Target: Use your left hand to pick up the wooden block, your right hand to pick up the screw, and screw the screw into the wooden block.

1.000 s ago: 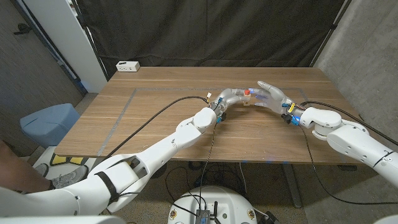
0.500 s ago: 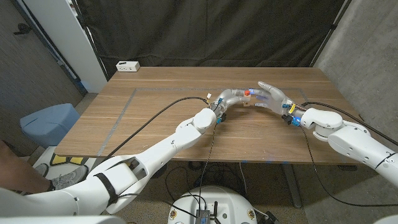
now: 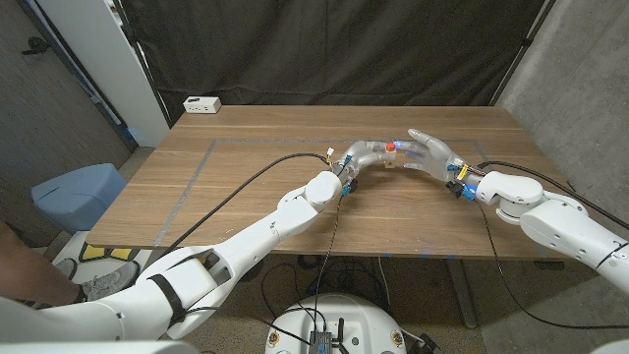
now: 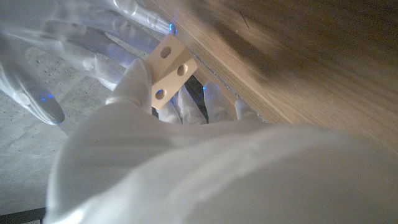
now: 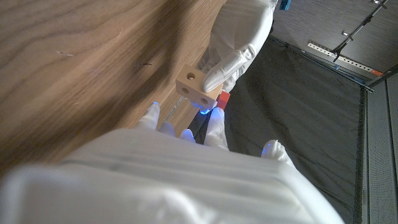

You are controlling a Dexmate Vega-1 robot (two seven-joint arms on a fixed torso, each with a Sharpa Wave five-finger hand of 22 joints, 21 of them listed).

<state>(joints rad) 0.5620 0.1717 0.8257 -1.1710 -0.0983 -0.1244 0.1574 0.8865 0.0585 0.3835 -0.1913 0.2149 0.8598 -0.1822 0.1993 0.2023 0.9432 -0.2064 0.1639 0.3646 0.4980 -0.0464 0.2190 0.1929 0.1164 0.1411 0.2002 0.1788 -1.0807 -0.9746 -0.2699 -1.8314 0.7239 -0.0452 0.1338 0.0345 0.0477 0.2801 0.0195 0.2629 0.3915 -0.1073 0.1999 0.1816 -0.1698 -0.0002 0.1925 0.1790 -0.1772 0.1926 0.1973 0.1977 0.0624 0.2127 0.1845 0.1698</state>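
Note:
Over the middle of the table, my left hand (image 3: pixel 364 154) grips the pale wooden block (image 3: pixel 393 160). The block (image 4: pixel 168 68) shows three round holes in the left wrist view, held at its end by my fingers (image 4: pixel 134 84). My right hand (image 3: pixel 430 152) meets it from the other side, its upper fingers spread. A screw with a red head (image 3: pixel 390 147) sits on top of the block. In the right wrist view the red screw (image 5: pixel 223 99) sits against the block (image 5: pixel 194 86) at my right fingertips (image 5: pixel 213 121), which are open. My left hand (image 5: pixel 239 43) holds the block's far side.
A white power strip (image 3: pixel 201 104) lies at the table's far left corner. Black cables (image 3: pixel 246 182) trail from both wrists across the wood. Grey tape lines (image 3: pixel 197 172) mark the left half of the table. A blue seat (image 3: pixel 79 192) stands off the table's left edge.

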